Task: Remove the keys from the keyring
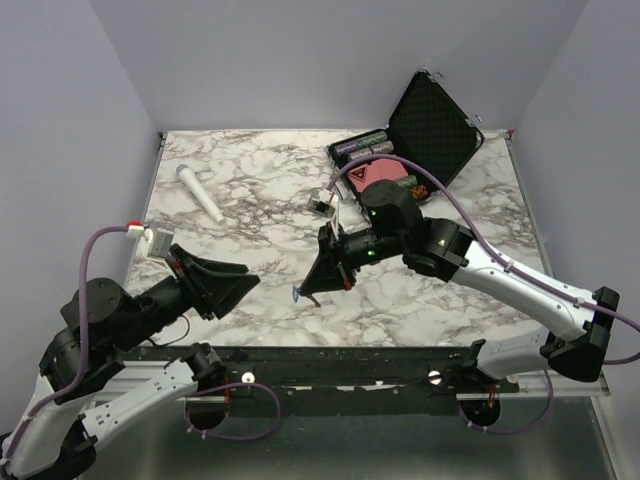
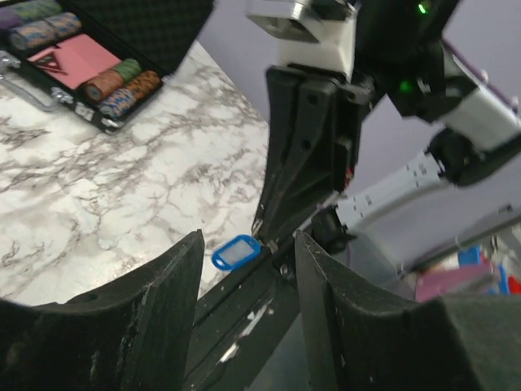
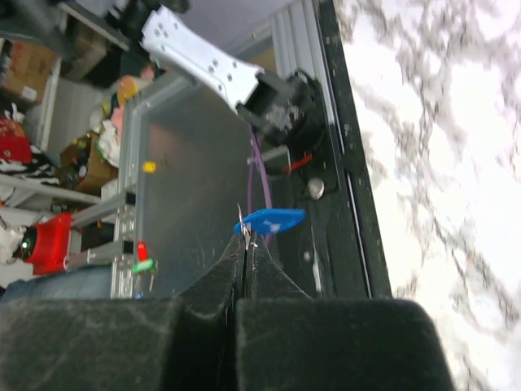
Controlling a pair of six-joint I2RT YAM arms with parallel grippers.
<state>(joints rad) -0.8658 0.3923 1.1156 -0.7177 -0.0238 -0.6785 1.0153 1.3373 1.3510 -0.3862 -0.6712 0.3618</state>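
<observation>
My right gripper (image 1: 314,296) is shut, held above the table's near edge. In the right wrist view its fingertips (image 3: 246,241) pinch a thin silvery metal sliver (image 3: 242,223); I cannot tell whether it is the ring or a key. The blue tag of the keyring (image 3: 273,220) sticks out sideways from the tips, and also shows in the top view (image 1: 296,295) and the left wrist view (image 2: 236,252). My left gripper (image 1: 246,281) is open and empty, just left of the tag. In its own view its jaws (image 2: 248,241) frame the tag from a short distance.
A white microphone (image 1: 200,194) lies at the back left. An open black case (image 1: 432,122) with poker chips stands at the back right and shows in the left wrist view (image 2: 81,65). A small white camera sits on the right arm. The black front rail (image 1: 340,355) runs below the grippers.
</observation>
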